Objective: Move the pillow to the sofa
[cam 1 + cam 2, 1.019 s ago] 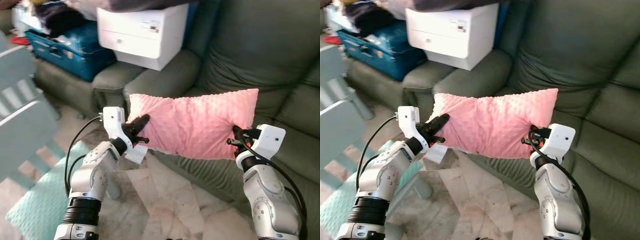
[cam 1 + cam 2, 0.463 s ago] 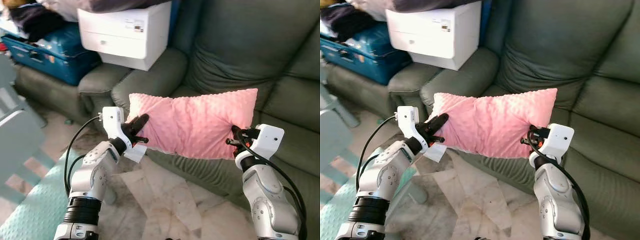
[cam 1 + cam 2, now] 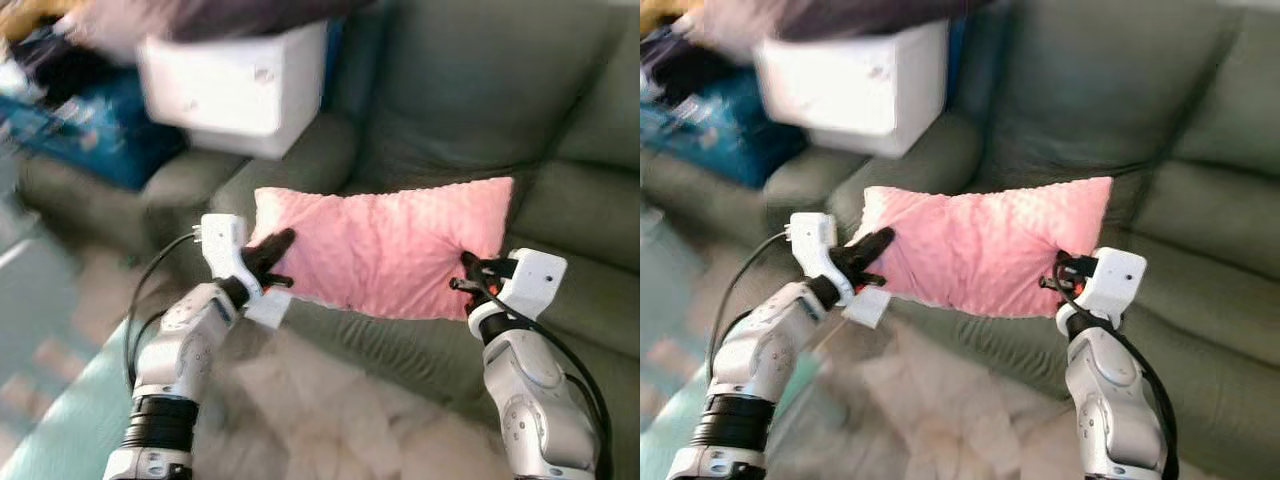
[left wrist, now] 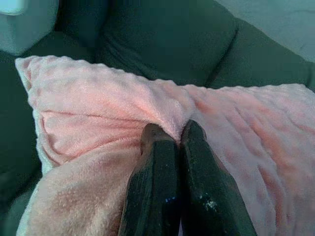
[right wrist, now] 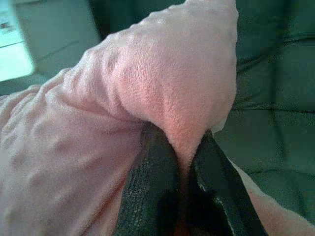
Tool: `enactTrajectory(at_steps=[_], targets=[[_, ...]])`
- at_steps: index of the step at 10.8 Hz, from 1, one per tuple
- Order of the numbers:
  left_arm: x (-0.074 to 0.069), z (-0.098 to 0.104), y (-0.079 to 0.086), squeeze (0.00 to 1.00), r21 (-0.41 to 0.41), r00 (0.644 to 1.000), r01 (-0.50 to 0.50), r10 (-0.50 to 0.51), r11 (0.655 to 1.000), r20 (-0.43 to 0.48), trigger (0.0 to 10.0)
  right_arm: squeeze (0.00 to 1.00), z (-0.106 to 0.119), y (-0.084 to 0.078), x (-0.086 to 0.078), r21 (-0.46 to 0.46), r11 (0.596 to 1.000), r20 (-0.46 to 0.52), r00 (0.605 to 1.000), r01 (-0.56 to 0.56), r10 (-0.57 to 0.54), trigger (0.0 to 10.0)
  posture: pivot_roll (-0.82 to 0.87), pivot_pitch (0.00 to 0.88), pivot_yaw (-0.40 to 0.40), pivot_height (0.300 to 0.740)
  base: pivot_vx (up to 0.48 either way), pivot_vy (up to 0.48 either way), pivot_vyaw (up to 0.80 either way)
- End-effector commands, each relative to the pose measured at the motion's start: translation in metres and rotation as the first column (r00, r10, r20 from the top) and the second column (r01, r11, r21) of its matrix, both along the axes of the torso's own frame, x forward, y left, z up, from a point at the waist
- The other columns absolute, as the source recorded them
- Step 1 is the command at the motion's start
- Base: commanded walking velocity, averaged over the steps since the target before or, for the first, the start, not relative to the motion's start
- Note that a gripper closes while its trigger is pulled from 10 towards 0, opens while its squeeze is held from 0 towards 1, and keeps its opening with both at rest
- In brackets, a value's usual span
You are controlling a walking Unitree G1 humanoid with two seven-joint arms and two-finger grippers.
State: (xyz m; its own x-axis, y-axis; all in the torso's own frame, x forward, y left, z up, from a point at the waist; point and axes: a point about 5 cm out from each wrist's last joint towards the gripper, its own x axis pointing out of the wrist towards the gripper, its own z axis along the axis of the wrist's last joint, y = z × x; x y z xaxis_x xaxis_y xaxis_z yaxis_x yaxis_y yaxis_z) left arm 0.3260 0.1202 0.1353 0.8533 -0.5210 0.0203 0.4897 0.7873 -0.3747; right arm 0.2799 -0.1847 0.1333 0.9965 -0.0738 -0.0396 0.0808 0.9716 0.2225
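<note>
Pillow (image 3: 390,245), pink and dimpled, hangs stretched in the air just before the green sofa (image 3: 560,130). Left gripper (image 3: 275,255) and right gripper (image 3: 468,275) each have fingers (image 4: 157,167) pinched tight on an end, arms raised forward.

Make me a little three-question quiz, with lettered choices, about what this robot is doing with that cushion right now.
1. Where is the pillow?
A. Flat on the floor
B. Held up in front of the green sofa
C. On top of the white box

2. What colour is the pillow?
A. Pink
B. Blue
C. White

3. How is it held?
A. By the left gripper alone
B. Resting loose on both arms
C. Pinched at each end by the left gripper and the right gripper

Answers: 1 B, it hangs between the arms before the seat. 2 A, its fabric is pink. 3 C, both wrist views show fingers shut on fabric.
</note>
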Motion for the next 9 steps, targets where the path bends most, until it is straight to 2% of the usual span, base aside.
enactTrajectory(at_steps=[1,3,5,9], targets=[[0.0013,0.0055,-0.0062,0.00,0.008,0.999,0.027,-0.027,1.000,0.028,10.0,0.00,0.0031,-0.0027,0.0009,-0.006,1.000,0.012,1.000,0.015,-0.015,10.0,-0.17,0.103,-0.023,0.740,0.289,0.000,-0.80],[0.0007,0.0058,-0.0074,0.00,-0.007,0.999,0.033,-0.033,0.999,0.030,10.0,0.00,0.0027,-0.0030,0.0001,-0.007,1.000,0.011,1.000,0.016,-0.016,10.0,-0.17,0.103,-0.025,0.740,0.262,0.000,-0.80],[0.0009,0.0043,-0.0073,0.00,-0.006,1.000,0.022,-0.022,1.000,0.018,10.0,0.00,0.0032,-0.0035,-0.0001,-0.008,1.000,0.015,1.000,0.014,-0.014,10.0,-0.17,0.102,-0.027,0.740,0.000,0.000,-0.80],[0.0008,0.0047,-0.0071,0.00,0.003,0.999,0.031,-0.031,1.000,0.022,10.0,0.00,0.0041,-0.0017,0.0000,-0.004,1.000,0.025,1.000,0.009,-0.009,10.0,-0.17,0.099,-0.023,0.740,0.000,0.000,0.00]])
